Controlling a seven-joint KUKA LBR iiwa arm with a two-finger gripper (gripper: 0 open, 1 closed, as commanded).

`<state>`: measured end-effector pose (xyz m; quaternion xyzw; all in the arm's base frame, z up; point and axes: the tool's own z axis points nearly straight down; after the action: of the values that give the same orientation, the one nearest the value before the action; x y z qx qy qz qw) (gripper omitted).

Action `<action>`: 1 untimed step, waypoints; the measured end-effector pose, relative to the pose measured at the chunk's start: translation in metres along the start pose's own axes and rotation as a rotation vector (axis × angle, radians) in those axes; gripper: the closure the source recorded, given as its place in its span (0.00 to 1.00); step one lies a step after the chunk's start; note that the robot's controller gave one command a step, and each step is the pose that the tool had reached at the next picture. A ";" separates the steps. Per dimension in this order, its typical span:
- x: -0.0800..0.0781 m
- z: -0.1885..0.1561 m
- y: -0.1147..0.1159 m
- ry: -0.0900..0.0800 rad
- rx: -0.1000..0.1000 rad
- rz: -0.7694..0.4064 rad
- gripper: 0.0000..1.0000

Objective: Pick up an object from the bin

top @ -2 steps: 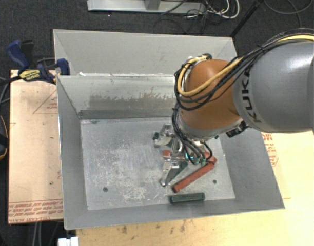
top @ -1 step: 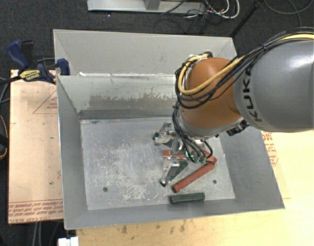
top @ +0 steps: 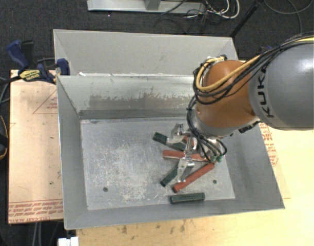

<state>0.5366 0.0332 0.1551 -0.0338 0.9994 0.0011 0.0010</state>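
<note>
Gripper (top: 185, 164) sits low over your heap (top: 171, 154) of red and dark green bars, right of centre in the bin (top: 121, 188). Whether it grips anything cannot be determined. Nearest lies a red bar (top: 195, 177); one green bar (top: 188, 198) lies apart, near the front wall.

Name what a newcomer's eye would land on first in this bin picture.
The big orange-capped arm reaching in from the right dominates. Its claw hangs low over a small heap of red-brown and dark green sticks in the right half of the bin. One dark green stick lies apart by the front wall.
</note>
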 end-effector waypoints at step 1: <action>-0.010 0.070 -0.023 -0.046 0.001 -0.159 1.00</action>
<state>0.5479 0.0113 0.0848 -0.1129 0.9933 0.0011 0.0243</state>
